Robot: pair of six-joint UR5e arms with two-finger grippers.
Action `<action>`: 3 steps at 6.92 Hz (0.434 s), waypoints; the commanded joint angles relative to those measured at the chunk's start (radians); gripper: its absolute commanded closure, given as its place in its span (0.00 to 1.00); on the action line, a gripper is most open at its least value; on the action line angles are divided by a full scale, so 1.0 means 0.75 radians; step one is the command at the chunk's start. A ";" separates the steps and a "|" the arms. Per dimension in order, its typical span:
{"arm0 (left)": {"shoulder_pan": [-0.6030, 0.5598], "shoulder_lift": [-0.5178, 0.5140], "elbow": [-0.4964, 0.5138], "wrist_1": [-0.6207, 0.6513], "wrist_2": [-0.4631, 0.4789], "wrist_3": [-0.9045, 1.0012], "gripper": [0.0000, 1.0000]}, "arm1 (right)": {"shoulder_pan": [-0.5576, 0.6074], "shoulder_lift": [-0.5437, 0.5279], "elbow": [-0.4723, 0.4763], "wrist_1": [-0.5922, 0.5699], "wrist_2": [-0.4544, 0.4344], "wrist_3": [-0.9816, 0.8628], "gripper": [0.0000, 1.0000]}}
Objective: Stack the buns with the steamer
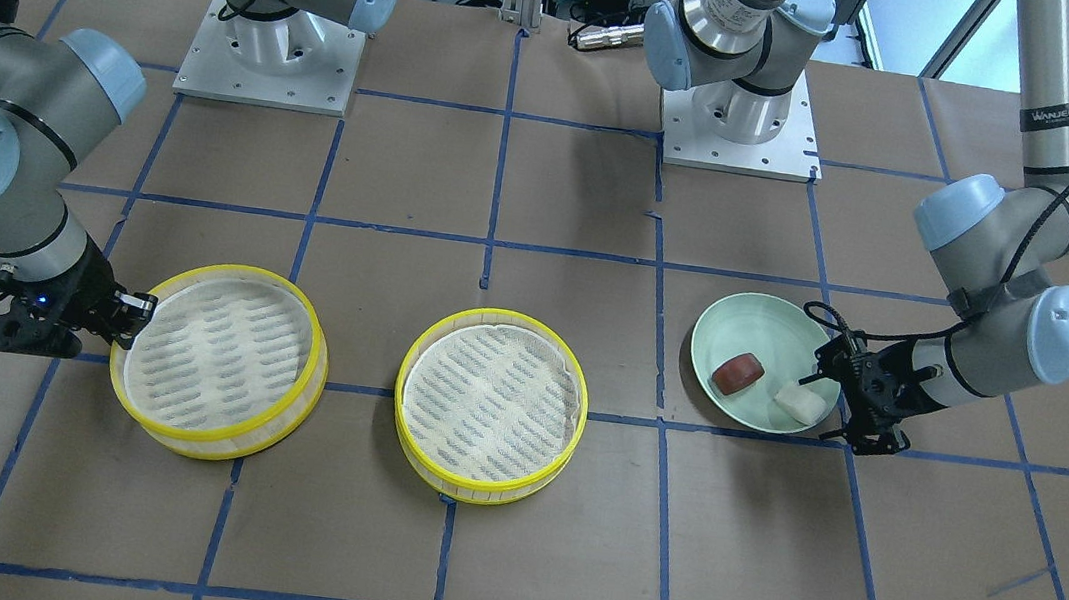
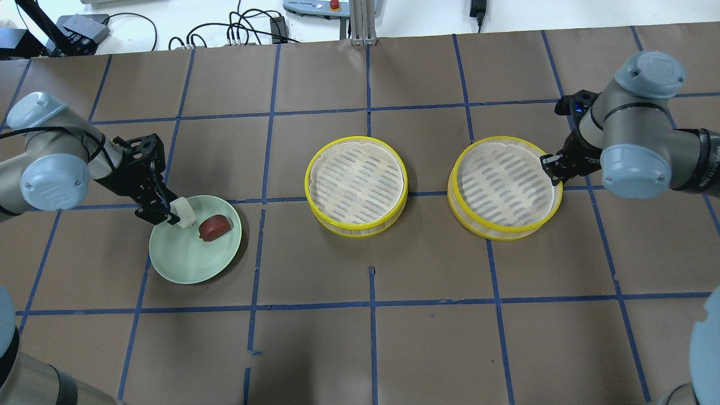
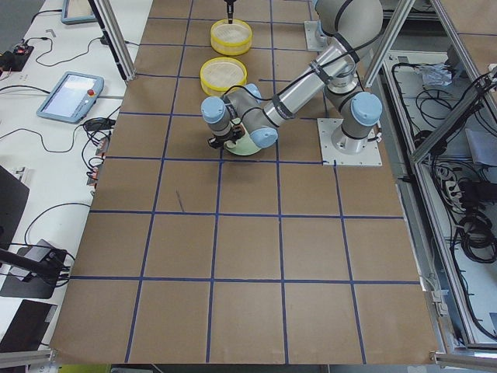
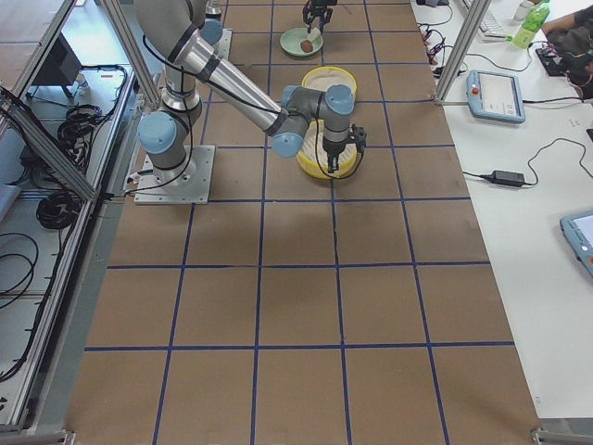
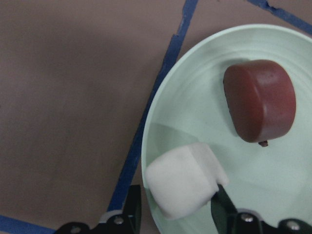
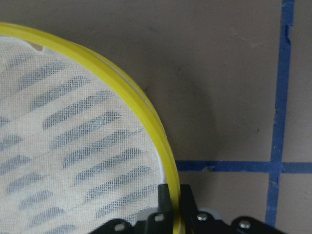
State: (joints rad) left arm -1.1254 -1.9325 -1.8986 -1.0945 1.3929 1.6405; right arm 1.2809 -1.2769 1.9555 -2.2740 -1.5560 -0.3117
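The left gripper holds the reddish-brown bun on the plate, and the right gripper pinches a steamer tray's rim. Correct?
No: the left wrist view shows the left gripper open around the white bun; the reddish-brown bun lies untouched beside it. The right gripper does pinch the steamer tray.

Bright, even overhead light, soft faint shadows; wrist views slightly blurred.

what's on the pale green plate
A reddish-brown rounded bun and a white bun, the white one between the left gripper's open fingers. The pale green plate beneath them is visible.
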 commanded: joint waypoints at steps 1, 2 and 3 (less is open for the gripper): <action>-0.005 0.018 0.020 -0.040 -0.006 -0.046 0.27 | 0.000 -0.060 -0.085 0.177 0.011 0.000 0.97; -0.011 0.020 0.020 -0.042 -0.006 -0.038 0.50 | 0.002 -0.113 -0.134 0.300 0.011 0.000 0.97; -0.023 0.028 0.020 -0.042 -0.008 -0.046 0.60 | 0.006 -0.172 -0.153 0.383 0.013 0.002 0.97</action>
State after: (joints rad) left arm -1.1342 -1.9177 -1.8846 -1.1229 1.3881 1.6118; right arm 1.2826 -1.3556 1.8690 -2.0752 -1.5483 -0.3110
